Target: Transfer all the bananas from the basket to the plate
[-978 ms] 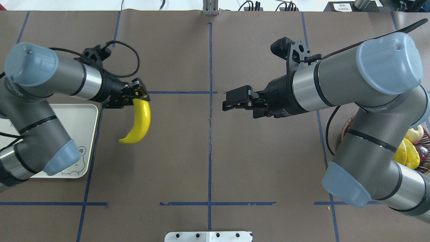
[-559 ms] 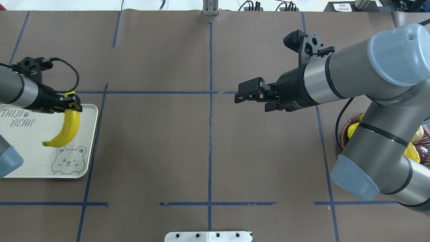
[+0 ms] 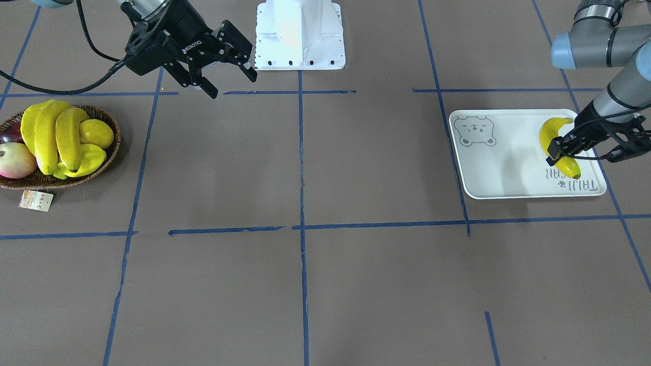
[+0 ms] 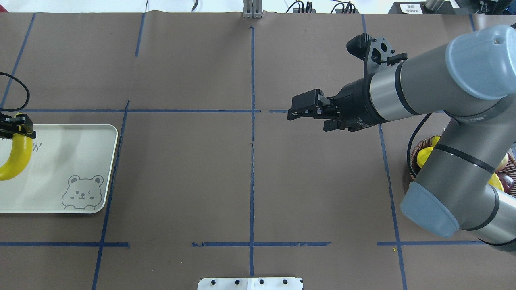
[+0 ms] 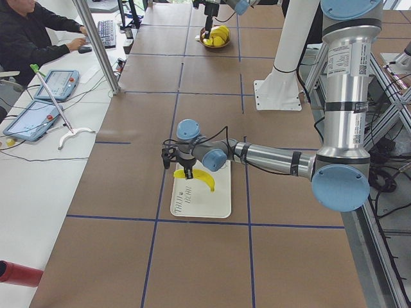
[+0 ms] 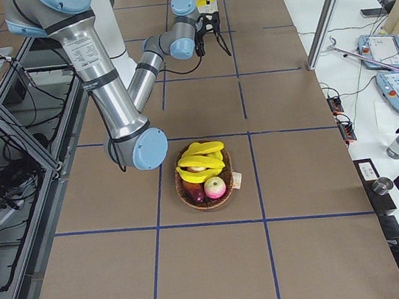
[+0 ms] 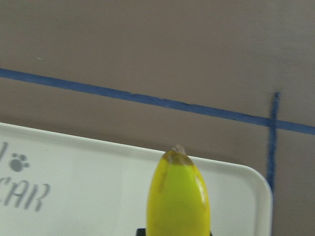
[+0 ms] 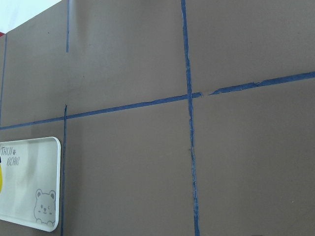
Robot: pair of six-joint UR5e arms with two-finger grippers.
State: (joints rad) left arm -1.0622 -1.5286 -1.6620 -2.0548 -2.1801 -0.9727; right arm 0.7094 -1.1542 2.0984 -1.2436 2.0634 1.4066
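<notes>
My left gripper is shut on a yellow banana and holds it low over the white bear-print plate, near the "BEAR" lettering; I cannot tell whether they touch. In the overhead view the left gripper, banana and plate sit at the left edge. The left wrist view shows the banana's tip above the plate's corner. Three more bananas lie in the wicker basket. My right gripper is open and empty, high over the table between the centre line and the basket, also in the overhead view.
The basket also holds a yellow starfruit, a red-green fruit and a dark fruit, with a paper tag beside it. My right arm hides most of the basket from overhead. The robot's white base stands behind.
My left arm has carried the banana leftward from the table's left-centre to over the plate. My right arm has drawn back to the right, its gripper still open.
</notes>
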